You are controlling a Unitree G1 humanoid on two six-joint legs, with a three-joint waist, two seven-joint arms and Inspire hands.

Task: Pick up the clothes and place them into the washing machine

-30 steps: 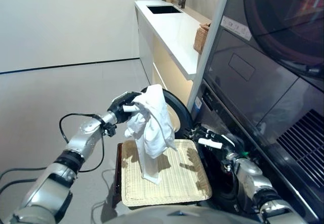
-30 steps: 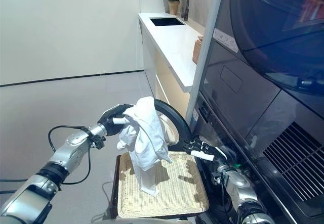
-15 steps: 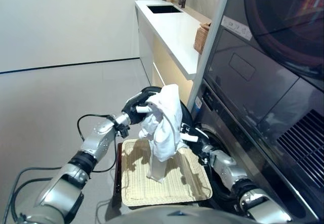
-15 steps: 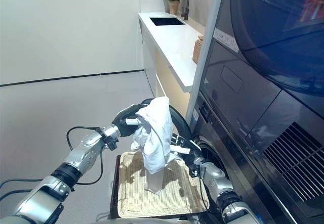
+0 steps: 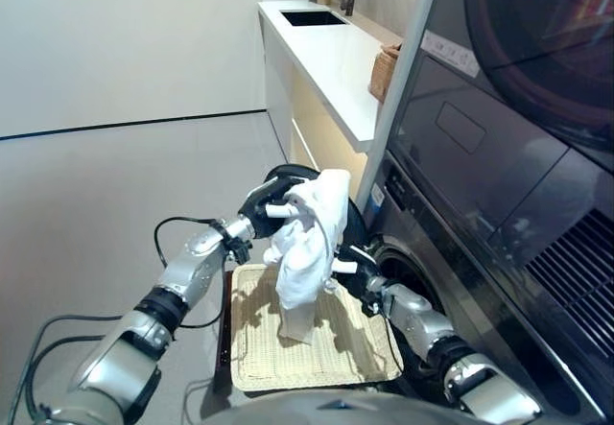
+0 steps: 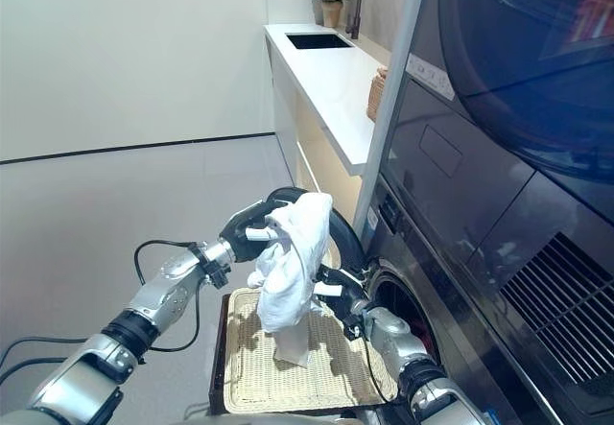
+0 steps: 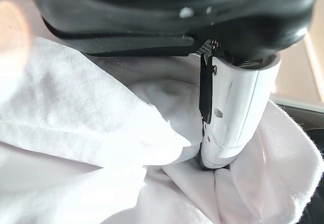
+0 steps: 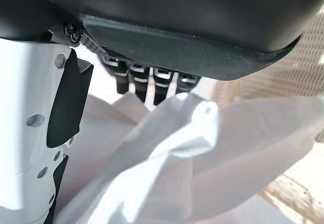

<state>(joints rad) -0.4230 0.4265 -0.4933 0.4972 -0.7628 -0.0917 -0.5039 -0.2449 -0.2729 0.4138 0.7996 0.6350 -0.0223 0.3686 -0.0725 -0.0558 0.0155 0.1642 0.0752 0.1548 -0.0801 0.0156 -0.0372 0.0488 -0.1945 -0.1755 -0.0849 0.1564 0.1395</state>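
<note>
The left hand is clenched on the top of a crumpled white cloth garment, its white-covered thumb pressed into the folds, as its own wrist view shows. The garment hangs down from that grip, with its lower end reaching the flat, pale woven wicker tray on the dark brown stand. The right hand is just beside the hanging garment, on the washer side, at about mid-height; in the right wrist view its fingers extend fairly straight toward the cloth, which lies close against them, without curling round it. Behind the garment stands the round dark door of the dark front-loading washing machine, swung open.
</note>
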